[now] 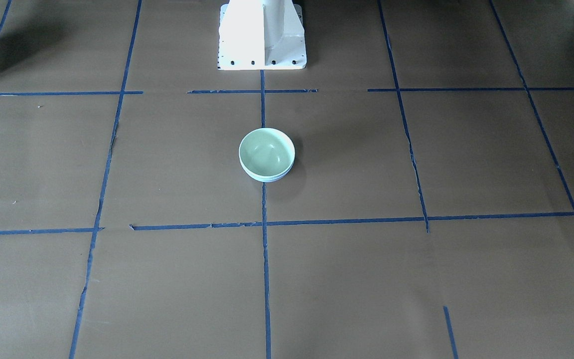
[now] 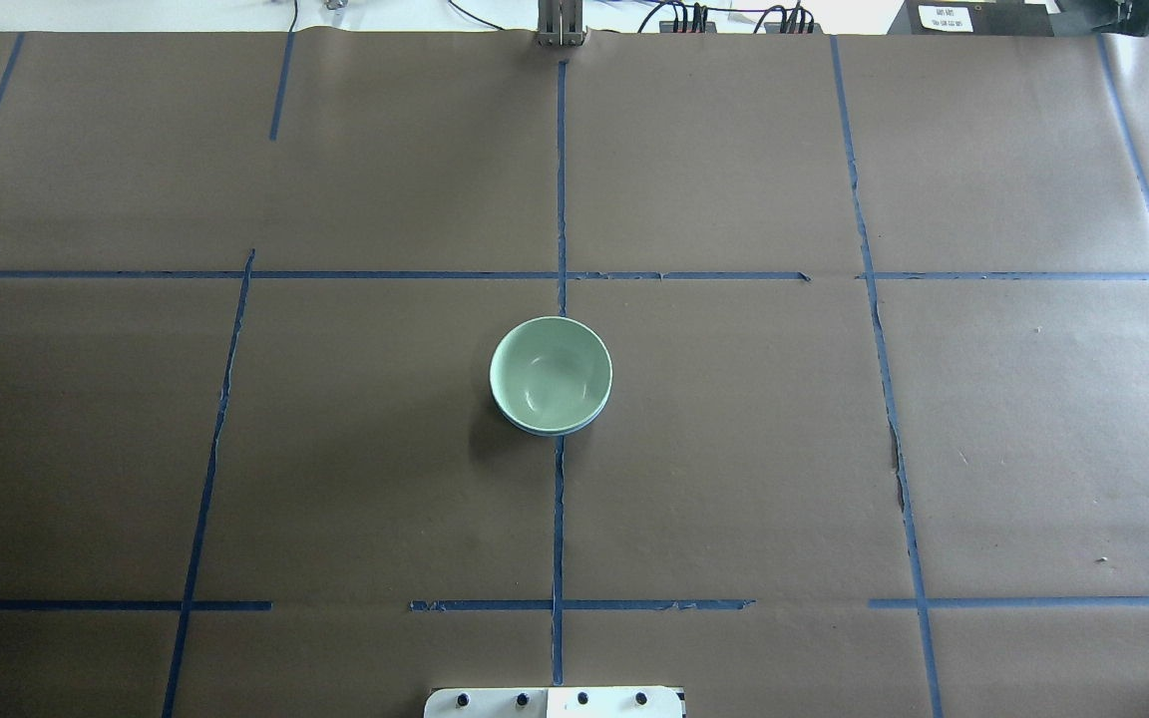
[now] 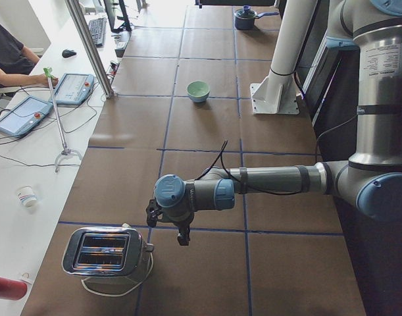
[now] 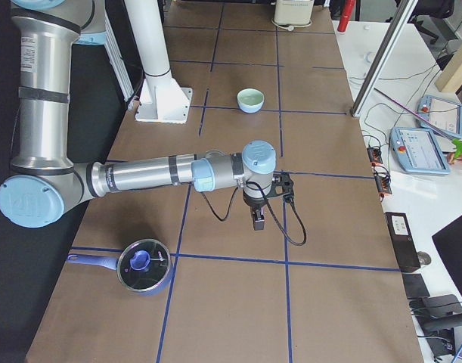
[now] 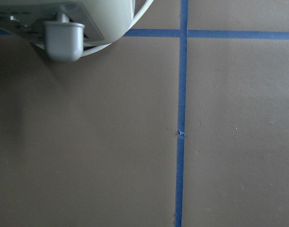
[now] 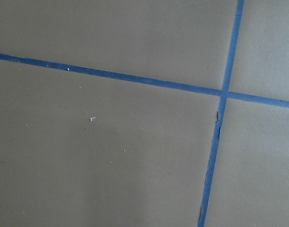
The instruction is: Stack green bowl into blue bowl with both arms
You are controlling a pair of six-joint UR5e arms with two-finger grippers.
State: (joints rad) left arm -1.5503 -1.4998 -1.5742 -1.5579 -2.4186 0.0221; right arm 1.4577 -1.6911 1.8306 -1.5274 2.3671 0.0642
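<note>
The green bowl (image 2: 550, 371) sits nested inside the blue bowl (image 1: 266, 178) in the middle of the table (image 2: 734, 449). Only a thin blue rim shows beneath the green one. The pair stands upright on the centre tape line (image 2: 559, 519), a little in front of the white pedestal (image 1: 262, 35).

Both arms are far from it. The left arm (image 3: 273, 179) stretches out low over the table's left end. The left gripper (image 3: 183, 237) points down just beside a chrome toaster (image 3: 105, 253). The bowls are well apart from it, far up the table (image 3: 198, 89). The right arm (image 4: 147, 175) reaches out over the other end. The right gripper (image 4: 258, 221) hangs above bare brown paper near a blue-lidded pot (image 4: 144, 265), and the bowls are again far beyond it (image 4: 250, 98).

The grippers show only in these two side views. Both pairs of fingers are wide apart. Neither one is touching a bowl.

The left wrist camera looks straight down on brown paper and crossing tape, with a white corner of the toaster (image 5: 87, 19) at its top edge. The right wrist camera sees only paper and a tape cross (image 6: 223, 93).
</note>
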